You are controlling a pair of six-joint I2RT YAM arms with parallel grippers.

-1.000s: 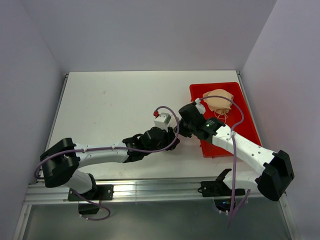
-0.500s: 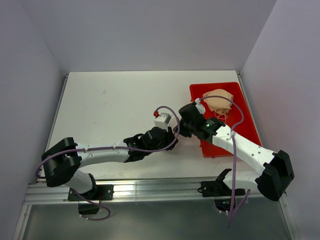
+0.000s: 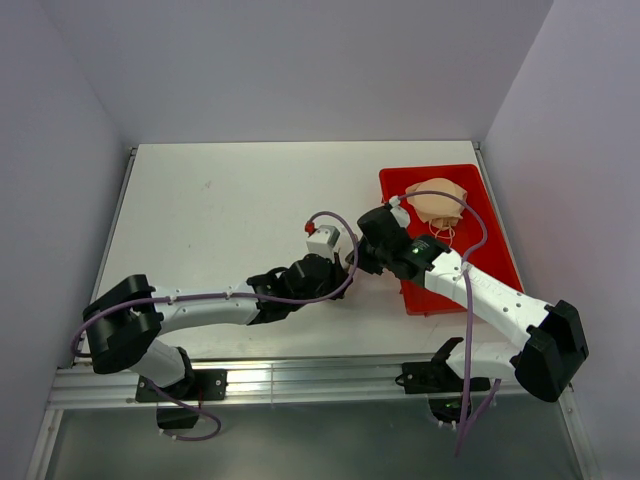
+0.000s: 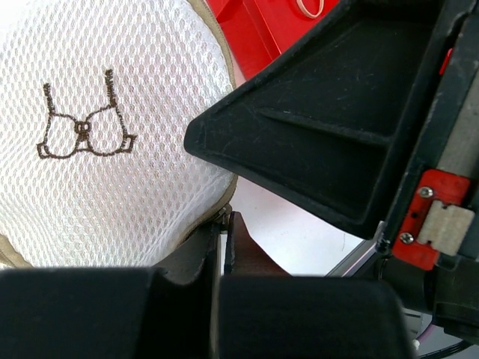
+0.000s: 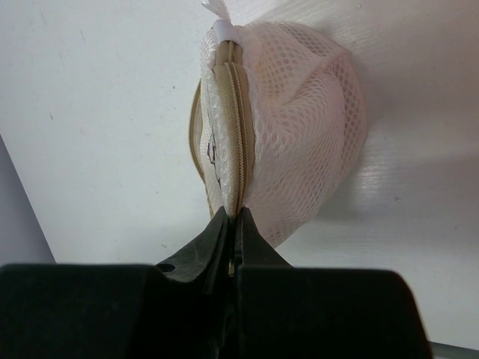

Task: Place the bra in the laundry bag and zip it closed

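Looking down from overhead, the view took in a flat white table (image 3: 220, 200) boxed in on three sides by plain pale lilac-grey walls (image 3: 300, 60), with a silver metal rail (image 3: 300, 378) along its near edge. A red rectangular plastic tray (image 3: 495, 255) sat at the table's right side, holding a darker tan-peach bra (image 3: 438, 203). Both arms reached in to meet near the table's middle, just left of the tray. There the white round mesh laundry bag (image 4: 112, 187) was held up above the table between them, its face with a small black bra-shaped drawing turned towards the left wrist camera. The left gripper (image 4: 222, 243) was pinched tight on the bag's beige-trimmed edge. The right gripper (image 5: 233, 224) was closed likewise on the beige zip seam, which ran up the rim to a white loop. A pinkish tint showed through the mesh; whether that was the pale pinkish-beige bra could not be told.
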